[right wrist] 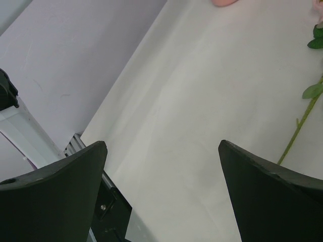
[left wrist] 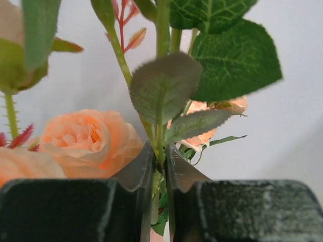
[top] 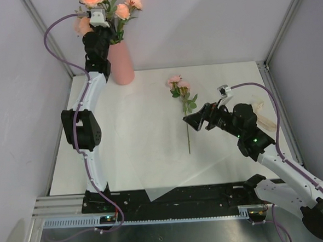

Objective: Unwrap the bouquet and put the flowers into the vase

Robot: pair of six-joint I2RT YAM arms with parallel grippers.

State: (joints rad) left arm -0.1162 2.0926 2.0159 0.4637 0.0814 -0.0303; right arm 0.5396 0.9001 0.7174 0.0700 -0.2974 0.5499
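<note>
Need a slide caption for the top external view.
Left gripper among flowers in the vase; open right gripper near one rose lying on the table.

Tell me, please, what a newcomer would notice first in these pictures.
The peach flowers in the pink vase at the far left of the table, the left claw closed on one stem. One loose rose lies mid-table, beside the open right claw.

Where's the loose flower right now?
Top view: the loose flower lies on the table, right of centre, blooms toward the far wall, its stem just beside the open right gripper.
</note>
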